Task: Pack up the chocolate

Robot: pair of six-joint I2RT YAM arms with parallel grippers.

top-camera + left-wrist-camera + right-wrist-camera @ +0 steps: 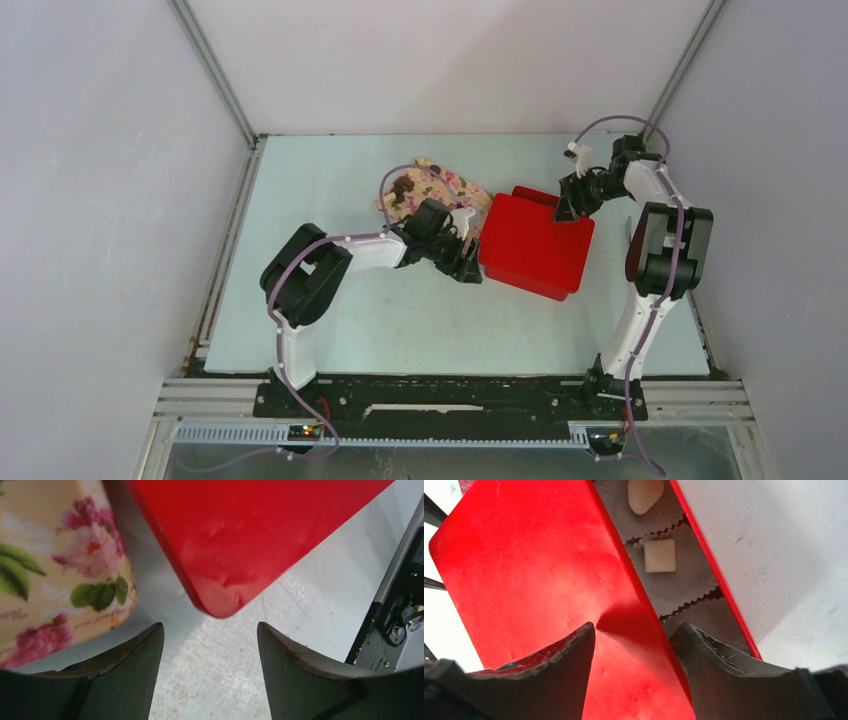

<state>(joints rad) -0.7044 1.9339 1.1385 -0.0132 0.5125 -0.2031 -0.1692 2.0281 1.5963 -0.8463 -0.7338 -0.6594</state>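
A: On the left of the table, the tray (462, 186) has dark chocolate (403, 187) sitting toward its left end. Just right of that, the left gripper (210, 626) is low over the table (215, 685). Its jaws are wide apart with nothing in them, and the corner of the lid (240, 530) pokes toward the gap.

B: And the rest of the sweets?

A: Further right, the lid only half covers the box (711, 565). That leaves a strip open where pale chocolate (660, 555) rests in cups (684, 587). The right gripper (638, 627) straddles the lid's edge, one finger over the lid and one over the cups. Its jaws are parted and aren't pinching anything that I can see.

B: How would you grab one?

A: My guess is they're very light, hard but brittle, and smooth enough to slip. I'd come straight down and squeeze gently. The square one has flat sides, so I'd take it across those. The rounder one looks like it could squirt out, so I'd centre on its widest part. The cups look flimsy, so I wouldn't use them as handles.
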